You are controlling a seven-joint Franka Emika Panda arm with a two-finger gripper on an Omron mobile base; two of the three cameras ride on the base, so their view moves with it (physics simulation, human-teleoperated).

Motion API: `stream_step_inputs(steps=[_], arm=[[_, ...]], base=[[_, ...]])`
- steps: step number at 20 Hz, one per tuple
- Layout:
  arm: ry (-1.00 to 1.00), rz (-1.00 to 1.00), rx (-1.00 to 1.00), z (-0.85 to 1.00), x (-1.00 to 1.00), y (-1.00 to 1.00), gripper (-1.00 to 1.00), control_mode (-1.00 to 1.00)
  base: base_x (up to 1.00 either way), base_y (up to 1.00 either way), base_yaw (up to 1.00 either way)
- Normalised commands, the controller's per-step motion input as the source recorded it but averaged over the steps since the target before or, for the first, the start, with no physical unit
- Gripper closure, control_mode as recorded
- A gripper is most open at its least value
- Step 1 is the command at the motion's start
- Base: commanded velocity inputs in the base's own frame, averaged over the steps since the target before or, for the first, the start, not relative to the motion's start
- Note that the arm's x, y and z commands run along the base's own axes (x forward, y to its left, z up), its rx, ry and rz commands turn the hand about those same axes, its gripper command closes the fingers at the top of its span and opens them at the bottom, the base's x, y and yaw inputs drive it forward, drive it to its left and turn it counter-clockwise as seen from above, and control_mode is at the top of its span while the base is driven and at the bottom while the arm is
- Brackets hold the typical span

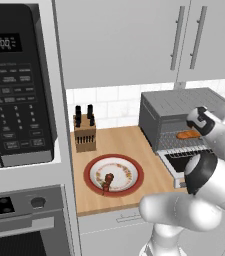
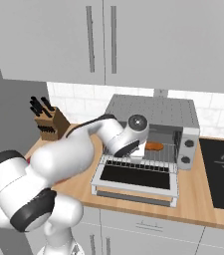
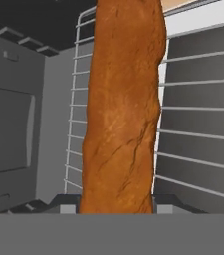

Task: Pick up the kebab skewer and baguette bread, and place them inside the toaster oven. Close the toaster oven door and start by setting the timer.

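Note:
The toaster oven (image 1: 174, 102) stands at the back right of the counter. Its door (image 2: 136, 177) hangs down open. My gripper (image 2: 140, 150) reaches into the oven's mouth and is shut on the baguette bread (image 2: 155, 146). The orange-brown bread lies over the wire rack (image 3: 193, 124) inside. In the hand view the baguette bread (image 3: 121, 109) runs straight away from between my fingertips. The kebab skewer (image 1: 107, 180) rests on a red-rimmed plate (image 1: 91, 167) on the counter, left of the oven and apart from my hand.
A knife block (image 1: 84, 131) stands behind the plate against the tiled wall. A black microwave (image 1: 14, 85) sits over a wall oven on the left. The oven's knobs (image 2: 187, 144) are on its right side, with a black cooktop (image 2: 223, 169) beyond. Cabinets hang overhead.

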Motion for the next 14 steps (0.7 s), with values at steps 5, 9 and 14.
stream_step_inputs(steps=[5,9,14], arm=[[0.0,0.0,0.0,-0.16,0.19,-0.01,1.0,-1.0],[0.0,0.0,0.02,-0.12,0.15,-0.02,1.0,-1.0],[0.0,0.0,0.01,-0.06,0.25,0.0,1.0,-1.0]], base=[[0.0,0.0,0.0],[0.0,0.0,0.0],[0.0,0.0,0.0]])
